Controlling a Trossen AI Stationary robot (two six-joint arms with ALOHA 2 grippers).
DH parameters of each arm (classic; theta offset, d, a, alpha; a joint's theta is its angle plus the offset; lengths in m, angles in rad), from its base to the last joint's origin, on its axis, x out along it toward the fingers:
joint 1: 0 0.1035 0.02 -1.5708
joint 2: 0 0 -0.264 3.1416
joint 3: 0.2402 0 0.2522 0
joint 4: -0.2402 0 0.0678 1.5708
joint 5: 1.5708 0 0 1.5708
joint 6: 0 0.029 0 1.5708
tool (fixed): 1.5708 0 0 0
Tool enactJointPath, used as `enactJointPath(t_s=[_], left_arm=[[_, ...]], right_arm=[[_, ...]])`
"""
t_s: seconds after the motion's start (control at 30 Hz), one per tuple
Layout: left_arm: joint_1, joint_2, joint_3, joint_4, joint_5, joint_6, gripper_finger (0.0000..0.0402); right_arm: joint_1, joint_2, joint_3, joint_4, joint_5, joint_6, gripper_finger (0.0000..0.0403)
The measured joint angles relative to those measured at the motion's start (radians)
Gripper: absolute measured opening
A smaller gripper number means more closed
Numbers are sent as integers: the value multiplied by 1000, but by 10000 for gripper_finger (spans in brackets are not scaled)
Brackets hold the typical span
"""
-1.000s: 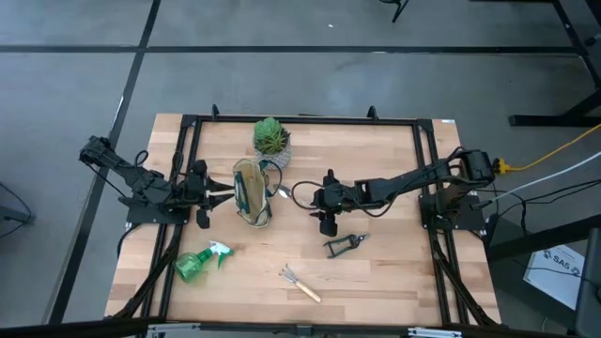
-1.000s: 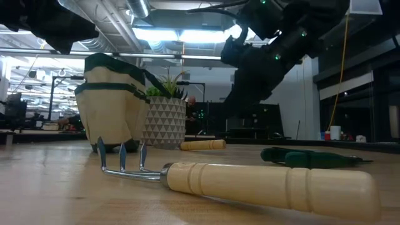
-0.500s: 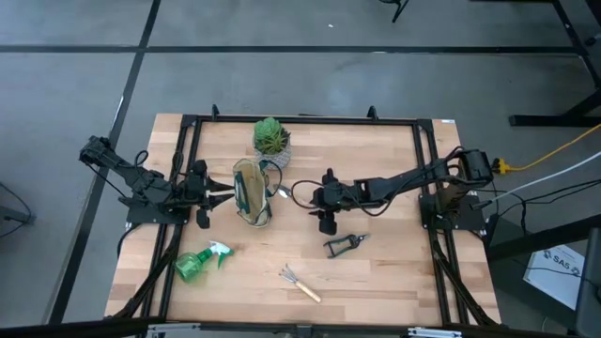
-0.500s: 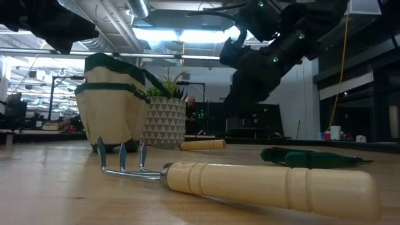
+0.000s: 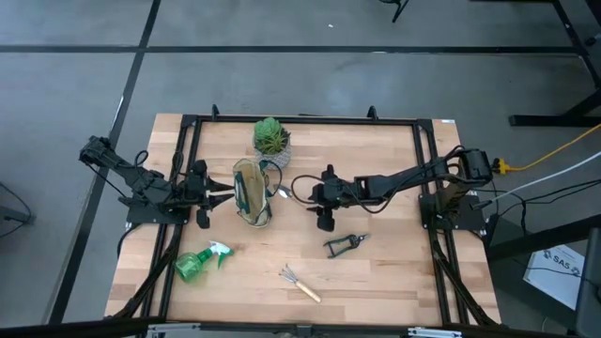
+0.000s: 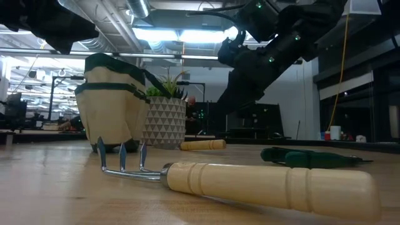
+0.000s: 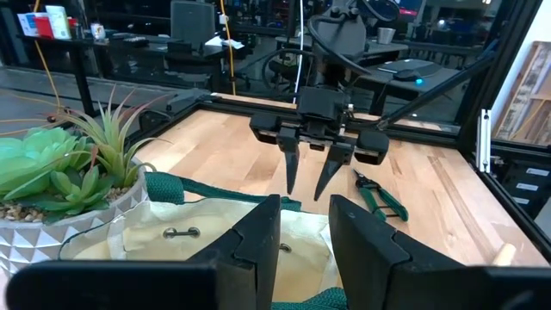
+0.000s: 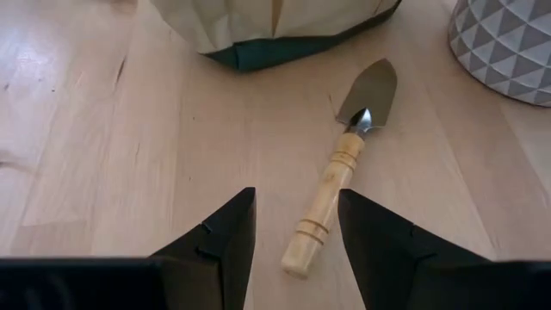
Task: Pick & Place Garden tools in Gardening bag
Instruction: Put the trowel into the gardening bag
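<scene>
Garden tools number four, all outside the one gardening bag (image 5: 252, 192), which stands upright on the counter (image 5: 376, 272). One trowel (image 8: 339, 197) lies flat just beside the bag, between it and the right end effector (image 5: 302, 194), whose fingers are parted and empty above the handle. One pair of pruning shears (image 5: 345, 243), one mini rake (image 5: 300, 283) and one spray bottle (image 5: 200, 261) lie farther from the bag. One potted plant (image 5: 271, 137) stands near it. The left end effector (image 5: 228, 195) is at the bag's opposite side, its fingers parted and empty, short of the bag and above it.
</scene>
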State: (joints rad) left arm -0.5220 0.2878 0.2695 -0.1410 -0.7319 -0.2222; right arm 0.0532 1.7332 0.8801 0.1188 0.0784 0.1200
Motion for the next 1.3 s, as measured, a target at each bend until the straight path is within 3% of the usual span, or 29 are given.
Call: enactJointPath(t_s=[0.6,0.73,1.0,1.3], left_arm=[[0,0,0,0,0,0,98],[0,0,0,1,0,0,97],[0,0,0,2,0,0,98],[0,0,0,2,0,0,97]], right_arm=[[0,21,-1,40,-1,33,170],[-4,64,0,99,-8,110,170],[-21,108,163,-151,-26,94,170],[-30,120,229,-194,24,29,170]])
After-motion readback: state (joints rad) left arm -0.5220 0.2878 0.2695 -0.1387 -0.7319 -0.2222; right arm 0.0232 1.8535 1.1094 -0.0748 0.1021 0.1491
